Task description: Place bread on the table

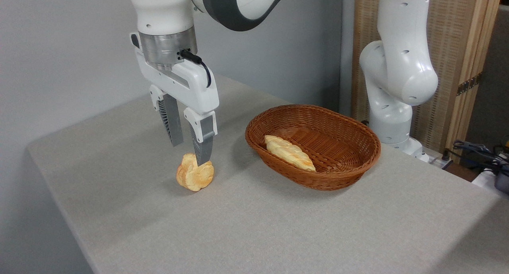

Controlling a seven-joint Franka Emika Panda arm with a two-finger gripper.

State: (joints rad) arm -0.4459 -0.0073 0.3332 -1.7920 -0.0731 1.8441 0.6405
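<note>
Bread (195,174), a small round knotted bun of golden-orange with pale creases, sits on the grey cloth-covered tabletop (254,226), directly under the tool (191,154). The tool hangs from a white robot arm and points straight down. Its two grey fingers stand apart, with a clear gap between them. The nearer fingertip (203,156) overlaps the top of the bun in the view; whether it touches the bun cannot be told. The farther finger ends a little above and behind the bun. The tool does not appear to grip anything. To the right of the tool, apart from the bun, a brown oval wicker basket (350,162) rests on the tabletop. Inside the basket lies a long, pale-golden braided loaf (290,152). Behind the basket, further right of the tool, rises the white base of the arm (393,87).
</note>
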